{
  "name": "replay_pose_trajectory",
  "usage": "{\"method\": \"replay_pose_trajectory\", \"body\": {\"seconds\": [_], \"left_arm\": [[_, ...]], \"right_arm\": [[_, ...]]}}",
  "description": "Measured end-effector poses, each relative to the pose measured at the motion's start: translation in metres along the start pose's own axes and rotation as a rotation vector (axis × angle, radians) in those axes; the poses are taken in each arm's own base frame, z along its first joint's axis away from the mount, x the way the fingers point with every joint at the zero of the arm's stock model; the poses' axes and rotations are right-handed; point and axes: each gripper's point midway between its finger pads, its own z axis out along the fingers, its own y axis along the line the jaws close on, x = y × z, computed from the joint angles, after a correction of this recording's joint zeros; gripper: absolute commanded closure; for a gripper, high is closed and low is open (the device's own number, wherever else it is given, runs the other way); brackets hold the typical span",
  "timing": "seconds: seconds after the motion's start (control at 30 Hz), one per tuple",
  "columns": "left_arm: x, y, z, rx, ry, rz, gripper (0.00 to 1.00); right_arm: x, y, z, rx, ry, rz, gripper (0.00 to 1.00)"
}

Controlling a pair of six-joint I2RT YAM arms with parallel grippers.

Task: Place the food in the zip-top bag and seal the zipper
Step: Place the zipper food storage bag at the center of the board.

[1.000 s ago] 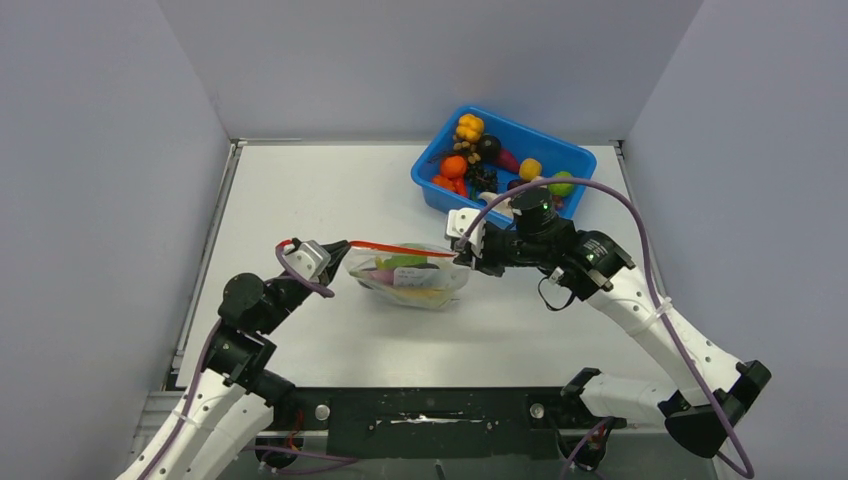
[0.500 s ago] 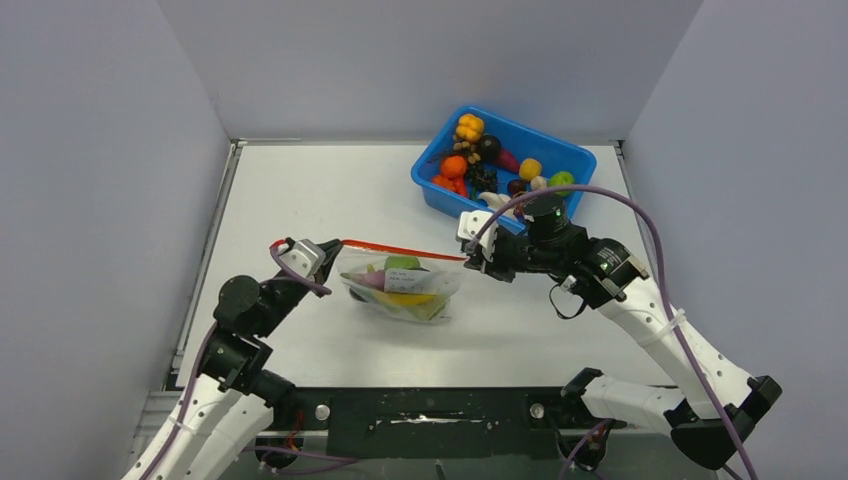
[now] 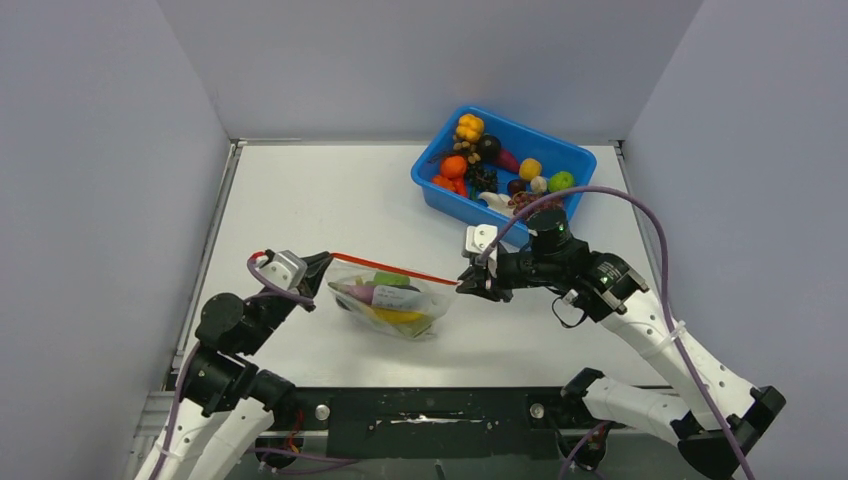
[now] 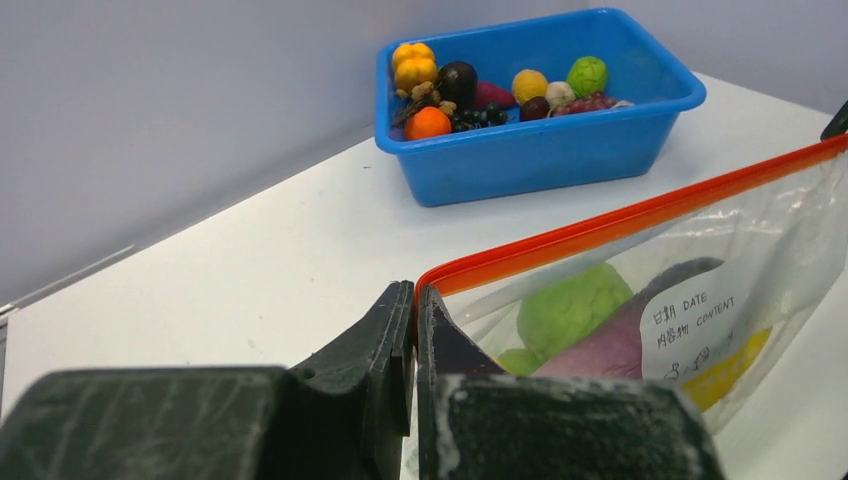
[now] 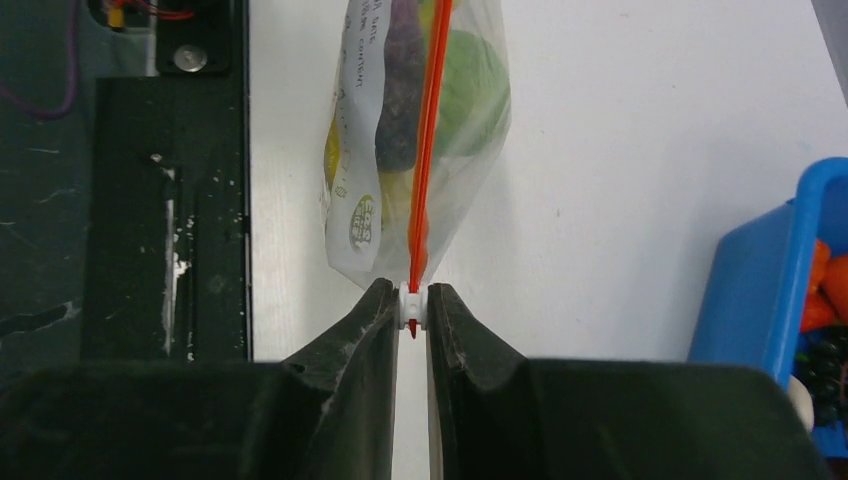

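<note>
Setting: grey walls close in three sides of a white bench (image 3: 300, 200), and a black strip runs along its near edge.
Zip-top bag (image 3: 390, 300): it is stretched between the two arms over the near half of the bench, about midway between the left and right edges. Its clear body sags below the zipper toward the near edge.
Zipper (image 3: 395, 268): this red-orange strip marks the bag's long axis. It runs left to right, with its right end slightly closer to the near edge.
Left end effector (image 4: 414, 300): the fingers are pressed together on the bag's left corner, right at the end of the zipper.
Right end effector (image 5: 411, 300): it is pinching a small white slider (image 5: 411, 306) at the zipper's right end.
Food in bag: a green round fruit (image 4: 575, 305), a purple eggplant (image 4: 620, 335), a yellow piece (image 4: 730, 370) and a pale green piece, which lies lowest.
Blue bin (image 3: 500, 165): it sits by the far right corner, well apart from the bag, and holds more toy fruits.
Writing: a white label panel (image 4: 695, 320) reads "DATE" and "CONTENT" beside East Asian characters.
Overhead view: only this one shows both arms, the bag and the bin together.
Left wrist view: here the label is legible.
Right wrist view: it looks along the zipper, which shows as one thin straight line. A round yellow-green printed mark (image 5: 362, 222) is too small to read.
</note>
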Motion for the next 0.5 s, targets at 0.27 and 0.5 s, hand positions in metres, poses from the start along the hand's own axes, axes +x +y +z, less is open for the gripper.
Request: {"method": "replay_pose_trajectory", "body": {"seconds": [0.27, 0.5], "left_arm": [[0.007, 0.004, -0.012, -0.05, 0.044, -0.059, 1.0], [0.052, 0.016, 0.005, -0.123, 0.176, -0.076, 1.0]], "right_arm": [[-0.003, 0.007, 0.009, -0.017, -0.118, 0.026, 0.98], [0.054, -0.048, 0.052, 0.059, 0.025, 0.229, 0.91]]}}
